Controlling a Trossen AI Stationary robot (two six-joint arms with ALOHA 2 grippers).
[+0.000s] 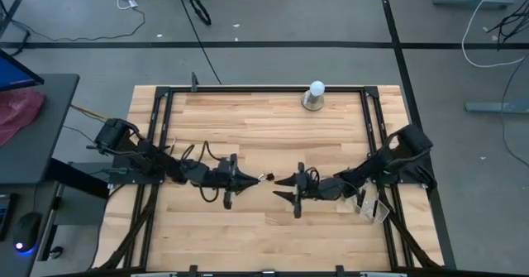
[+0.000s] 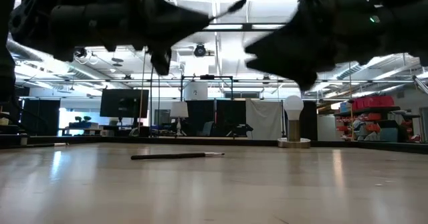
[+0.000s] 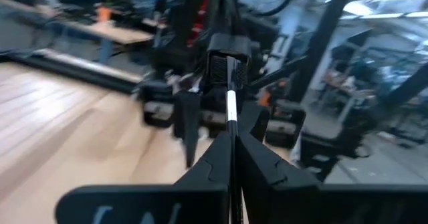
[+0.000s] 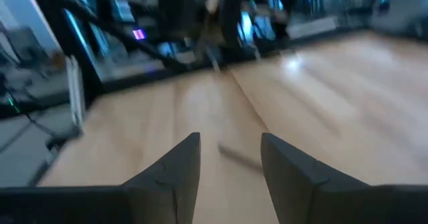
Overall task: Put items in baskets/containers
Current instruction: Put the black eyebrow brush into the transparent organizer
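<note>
Three makeup brushes show: one [image 1: 263,178] pinched in the closed left gripper [image 1: 250,179] above mid-table, two [image 2: 177,156] lying flat on the wooden table [image 1: 264,128]. Right gripper [image 1: 279,180] parted, empty. One white ball lamp [image 1: 315,95] far.

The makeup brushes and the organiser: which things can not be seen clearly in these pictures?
- Clear organiser: at the table's right side in the high view, partly hidden under the right arm.
- Brush in the shut left gripper: its tip blurs into the right arm behind; tiny in the high view.
- Brush on the table: bristles too small in the low view; hidden under the arms from above.
- Right gripper, open: the streak beyond it is motion-blurred.
- Other brushes: one more, small at the table's left edge in the low view.
</note>
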